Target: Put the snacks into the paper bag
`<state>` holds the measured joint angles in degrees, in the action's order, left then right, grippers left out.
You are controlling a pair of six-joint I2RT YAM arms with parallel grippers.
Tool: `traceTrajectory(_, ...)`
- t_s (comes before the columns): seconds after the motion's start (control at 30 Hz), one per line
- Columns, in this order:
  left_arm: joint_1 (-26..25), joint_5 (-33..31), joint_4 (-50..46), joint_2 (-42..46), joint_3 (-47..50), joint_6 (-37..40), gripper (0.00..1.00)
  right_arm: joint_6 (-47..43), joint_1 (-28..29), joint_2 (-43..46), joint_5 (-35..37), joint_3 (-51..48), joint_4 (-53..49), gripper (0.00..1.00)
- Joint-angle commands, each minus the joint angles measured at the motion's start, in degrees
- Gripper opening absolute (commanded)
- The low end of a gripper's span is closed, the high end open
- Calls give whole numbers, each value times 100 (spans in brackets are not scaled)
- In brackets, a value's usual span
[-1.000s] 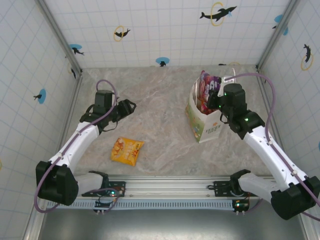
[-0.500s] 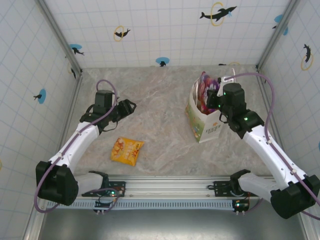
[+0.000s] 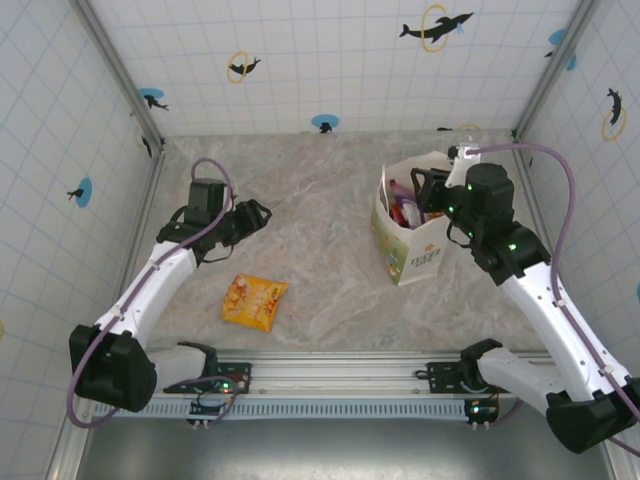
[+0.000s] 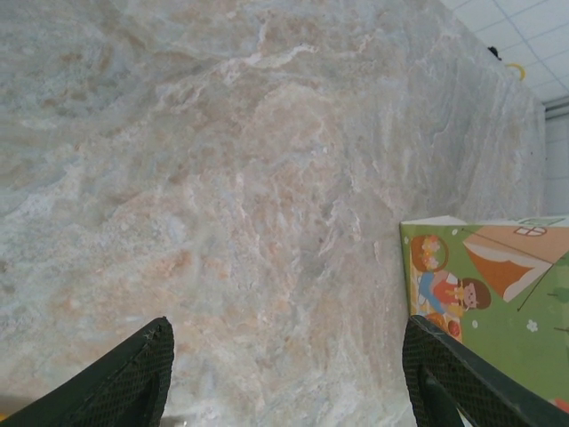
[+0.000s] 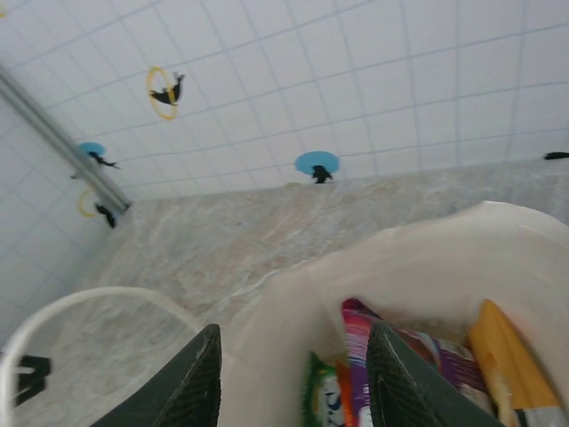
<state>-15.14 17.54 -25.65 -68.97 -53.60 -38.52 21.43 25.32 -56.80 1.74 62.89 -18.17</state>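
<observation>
Right gripper (image 5: 295,365) has lifted from the paper bag (image 3: 410,255), jaws apart, holding nothing.

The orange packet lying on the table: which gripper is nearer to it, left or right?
Left. The left gripper is close, just beyond the orange packet in the top view. The right gripper is across the table, at the mouth of the paper bag.

The right gripper (image 3: 428,192) has lifted a little over the mouth of the paper bag (image 3: 410,258). The purple packet (image 5: 404,354), seemingly let go, has sunk lower inside.
</observation>
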Motion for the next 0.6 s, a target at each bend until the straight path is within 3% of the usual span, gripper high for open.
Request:
traceTrajectory(0.0,-41,156,-657,257,-89,-356,69,143,191,57,-534,318,-113,46)
traceTrajectory(0.23,-40,-91,-1627,816,76,-1456,69,72,1284,44,145,342,-195,47)
traceTrajectory(0.47,-42,-16,-1164,2170,1576,-3455,69,19,1782,226,396,-151,388,48)
traceTrajectory(0.57,-31,-274,-1319,2690,2061,-3816,69,-10,1884,310,350,-327,588,48)
